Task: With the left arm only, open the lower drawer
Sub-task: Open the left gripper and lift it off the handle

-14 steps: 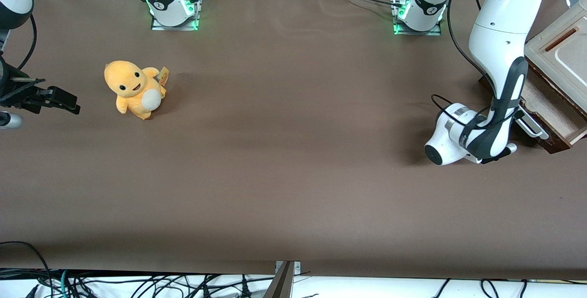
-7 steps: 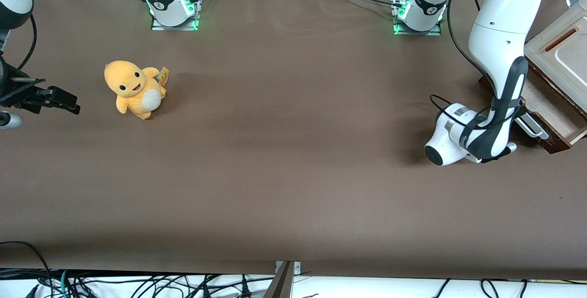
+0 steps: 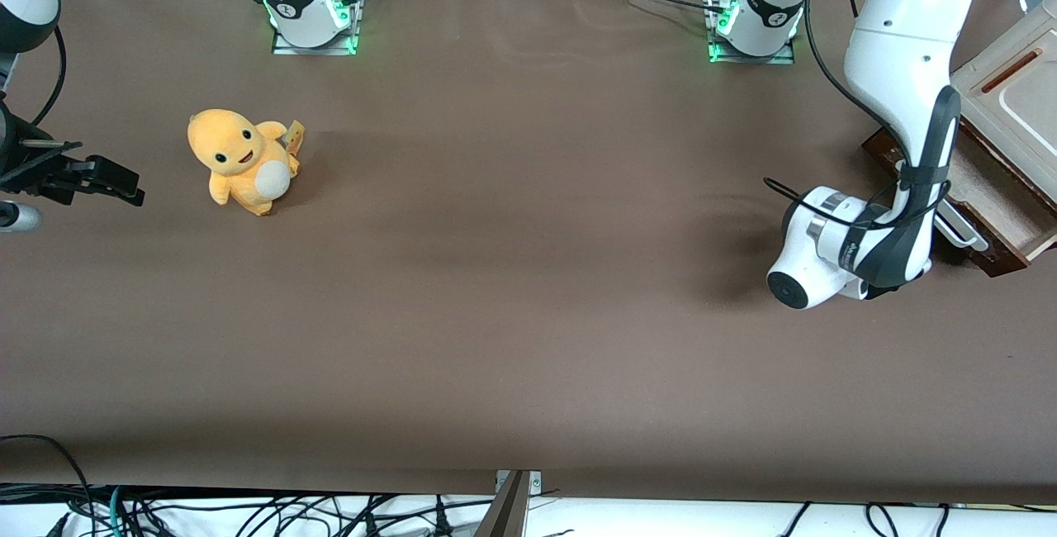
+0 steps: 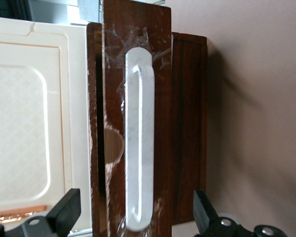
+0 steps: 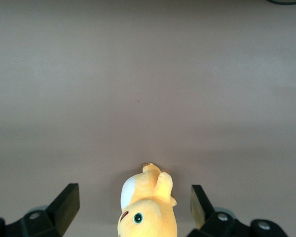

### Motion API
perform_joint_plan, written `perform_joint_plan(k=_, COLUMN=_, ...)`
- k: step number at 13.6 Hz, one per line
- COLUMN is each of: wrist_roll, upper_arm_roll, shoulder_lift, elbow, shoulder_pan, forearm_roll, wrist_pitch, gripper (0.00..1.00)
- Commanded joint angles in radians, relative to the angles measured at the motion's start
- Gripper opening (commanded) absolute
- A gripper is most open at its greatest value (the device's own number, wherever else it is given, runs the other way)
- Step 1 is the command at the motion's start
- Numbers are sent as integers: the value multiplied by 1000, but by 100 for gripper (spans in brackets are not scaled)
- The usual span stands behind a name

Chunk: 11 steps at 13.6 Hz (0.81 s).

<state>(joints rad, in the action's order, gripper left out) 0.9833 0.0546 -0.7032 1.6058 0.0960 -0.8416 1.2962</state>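
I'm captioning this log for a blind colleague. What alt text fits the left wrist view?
The open gripper faces the lower drawer, its two black fingers apart on either side of the long white bar handle, not touching it. Beside the dark brown drawer front sits a cream panel, with brown tabletop alongside.

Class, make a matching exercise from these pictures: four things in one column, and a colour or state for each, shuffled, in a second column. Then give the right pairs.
Things:
1. lower drawer
2. bar handle
3. gripper
4. plush toy

Descriptions:
A. orange-yellow, toward the parked arm's end of the table
B. fingers open, either side of the handle, apart from it
C. pulled partly out
D. silvery-white, on a dark brown front

Pairs: 1-C, 2-D, 3-B, 4-A
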Motion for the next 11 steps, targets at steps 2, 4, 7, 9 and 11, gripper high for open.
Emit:
perform_joint_plan(k=2, wrist_roll=-151, upper_arm_roll=4, shoulder_lift=65, elbow=-95, shoulder_pan=5, forearm_roll=129, wrist_pitch=-32, gripper=100)
perform_joint_plan(k=4, wrist_roll=-259, upper_arm_roll=4, shoulder_lift=92, elbow=-173, shoulder_pan=-1, forearm_roll=217, wrist_pitch=-38, gripper=100)
perform_joint_plan(k=7, wrist_roll=-375, upper_arm_roll=5, shoulder_lift=168, elbow=-207, shoulder_pan=-1, forearm_roll=343, wrist_pitch=-38, gripper=100)
perform_joint_plan(k=9, wrist_roll=-452, upper_arm_roll=5, shoulder_lift=186, elbow=-272, shoulder_pan=-2, forearm_roll=447, wrist_pitch=-37, gripper=100)
perform_joint_plan(k=11, wrist_roll=-537, upper_arm_roll=4, shoulder_lift=215, elbow=-310, shoulder_pan=-4, forearm_roll=507, wrist_pitch=-38, gripper=100)
